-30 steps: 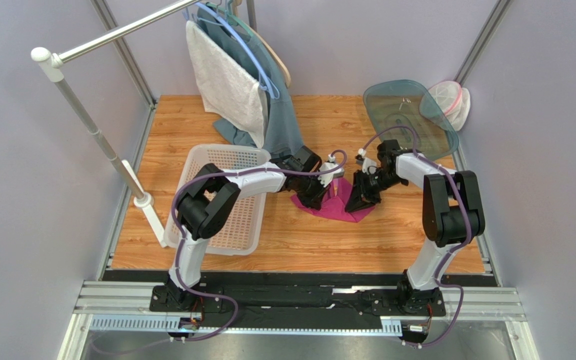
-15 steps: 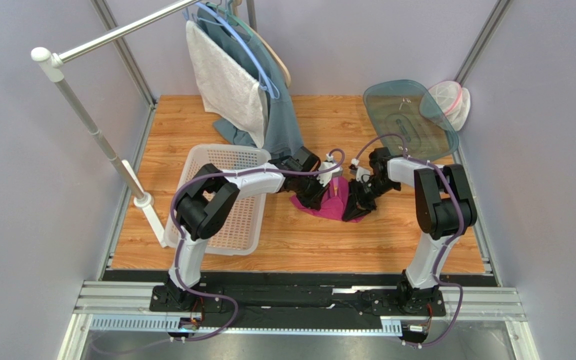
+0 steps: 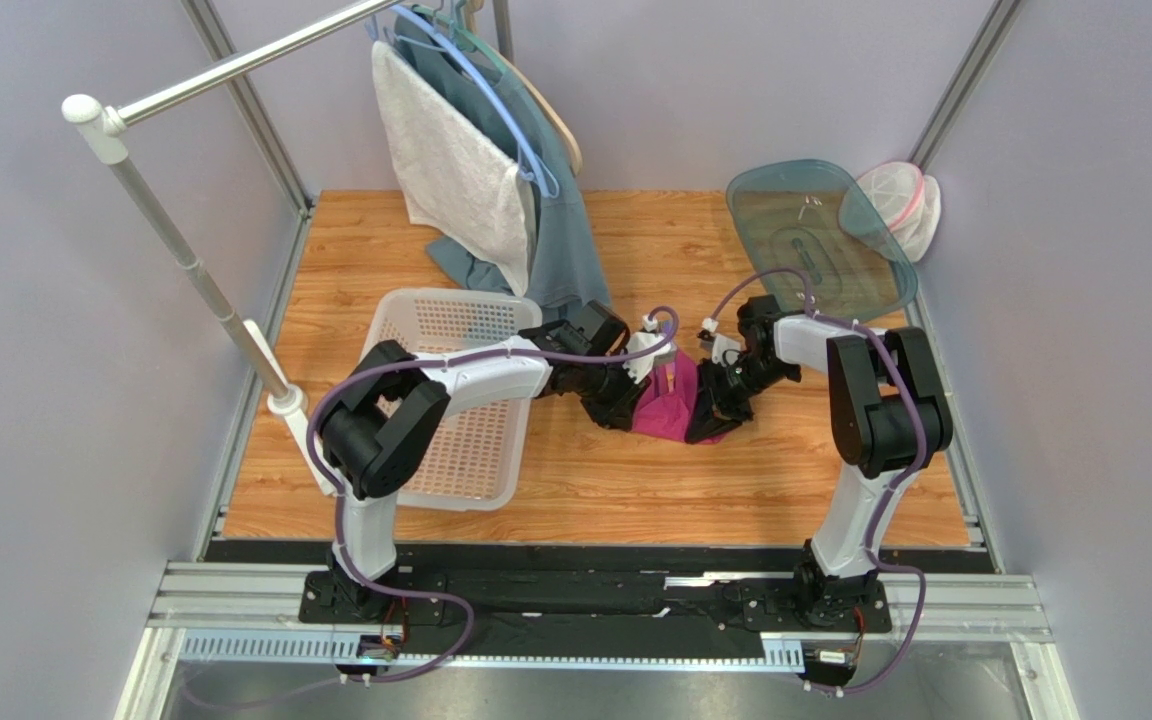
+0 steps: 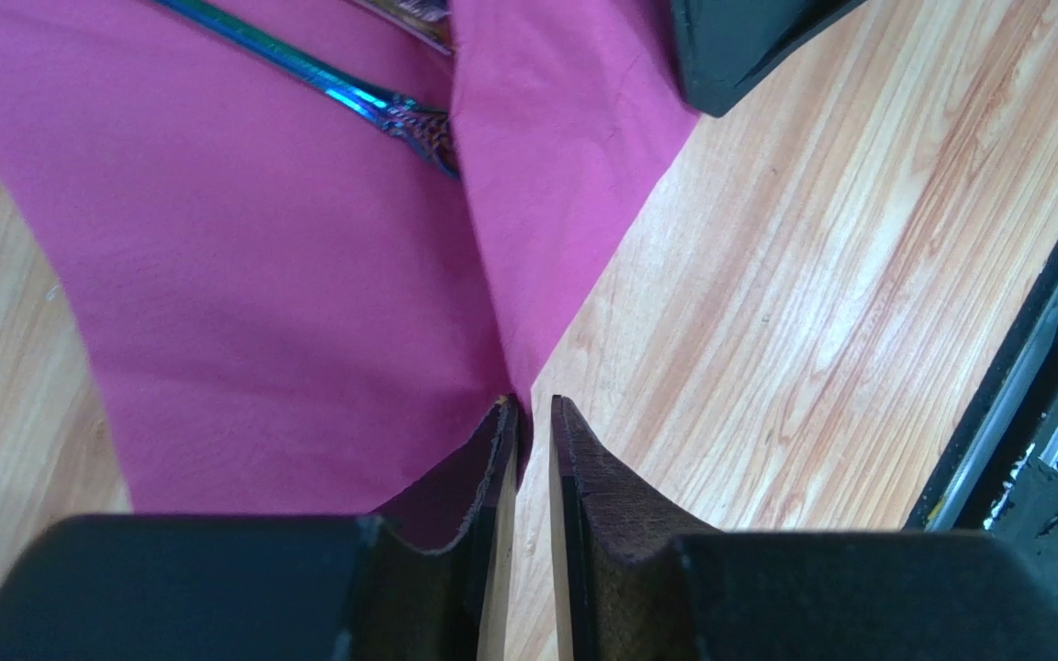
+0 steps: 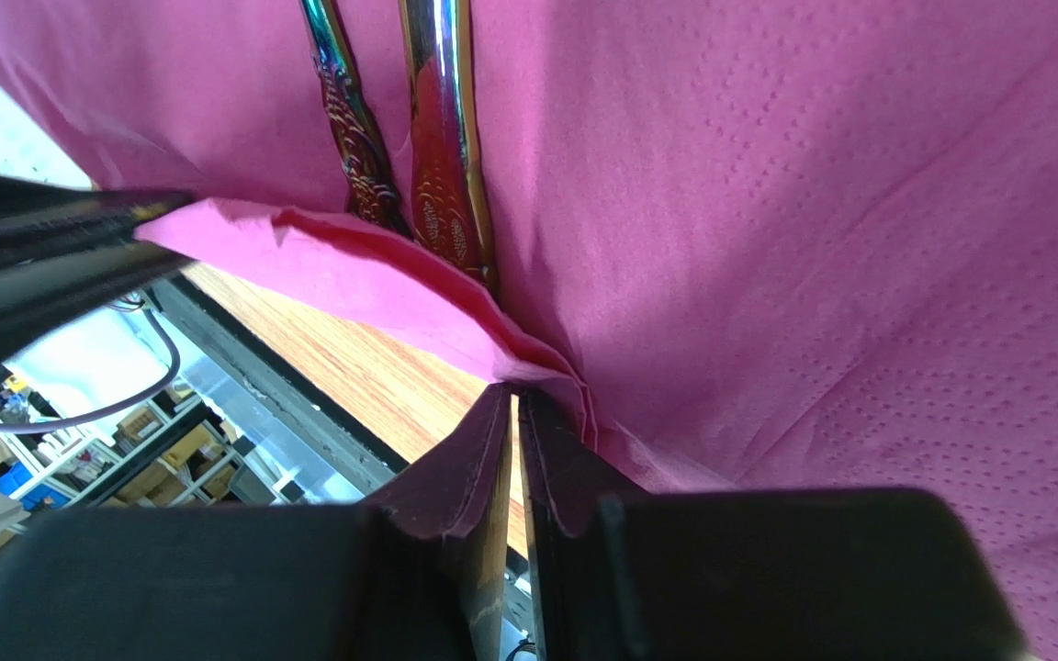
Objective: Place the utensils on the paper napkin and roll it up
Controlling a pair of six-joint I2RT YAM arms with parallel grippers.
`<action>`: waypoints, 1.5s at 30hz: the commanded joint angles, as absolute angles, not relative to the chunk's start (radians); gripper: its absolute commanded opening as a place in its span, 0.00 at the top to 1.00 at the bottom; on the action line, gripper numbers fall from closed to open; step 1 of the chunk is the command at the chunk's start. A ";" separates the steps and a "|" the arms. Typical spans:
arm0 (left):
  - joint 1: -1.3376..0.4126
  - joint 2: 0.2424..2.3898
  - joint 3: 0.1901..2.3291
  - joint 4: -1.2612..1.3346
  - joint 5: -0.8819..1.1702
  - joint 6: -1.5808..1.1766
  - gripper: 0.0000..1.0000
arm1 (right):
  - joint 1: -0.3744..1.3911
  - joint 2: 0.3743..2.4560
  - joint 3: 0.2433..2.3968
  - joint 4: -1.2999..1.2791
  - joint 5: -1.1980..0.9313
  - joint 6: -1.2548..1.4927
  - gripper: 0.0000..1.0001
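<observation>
The magenta paper napkin (image 3: 668, 411) lies on the wooden floor between both grippers, its near edge lifted and folded over. Two iridescent purple-blue utensils (image 5: 445, 124) lie on it, their handles partly under the fold; one handle (image 4: 314, 69) shows in the left wrist view. My right gripper (image 3: 702, 417) is shut on the bunched edge of the napkin (image 5: 838, 248) at its fingertips (image 5: 518, 400). My left gripper (image 3: 639, 396) sits at the napkin's (image 4: 286, 276) near corner, jaws a narrow slit apart (image 4: 532, 411) with bare wood showing between them.
A white basket (image 3: 455, 402) stands left of the napkin, under the left arm. A grey-white towel (image 3: 447, 158) and a teal cloth (image 3: 567, 248) hang from a rail at the back. A teal see-through lid (image 3: 815, 225) and a small container (image 3: 898, 203) sit back right.
The right gripper has lowered at the napkin's folded edge. The left gripper's jaws have parted slightly at the napkin's corner, and the left arm has shifted.
</observation>
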State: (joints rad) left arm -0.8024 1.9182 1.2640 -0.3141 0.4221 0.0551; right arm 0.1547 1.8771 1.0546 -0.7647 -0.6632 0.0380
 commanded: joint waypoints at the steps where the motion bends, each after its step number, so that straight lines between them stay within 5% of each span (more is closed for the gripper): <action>1: -0.841 1.904 1.311 -0.299 0.402 0.077 0.81 | 0.160 1.884 1.063 -0.721 -0.607 0.029 0.86; 6: -0.845 1.927 1.350 -0.305 0.353 0.058 0.83 | 0.158 1.884 1.068 -0.722 -0.607 0.034 0.86; 11: -0.842 1.887 1.324 -0.299 0.287 0.038 0.62 | 0.160 1.884 1.075 -0.726 -0.606 0.032 0.86; 17: -0.789 1.780 1.229 -0.240 0.362 -0.020 0.61 | 0.160 1.881 1.078 -0.729 -0.609 0.031 0.86; 30: -0.810 1.908 1.356 -0.264 0.540 -0.074 0.89 | 0.166 1.888 1.115 -0.750 -0.627 0.032 0.86; 45: -0.805 2.019 1.417 -0.334 0.454 -0.112 0.93 | 0.167 1.901 1.141 -0.762 -0.620 0.029 0.85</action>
State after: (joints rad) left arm -0.8097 2.0022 1.3827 -0.2897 0.4679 -0.0937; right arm 0.1616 1.8931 1.1061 -0.7704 -0.6365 0.0399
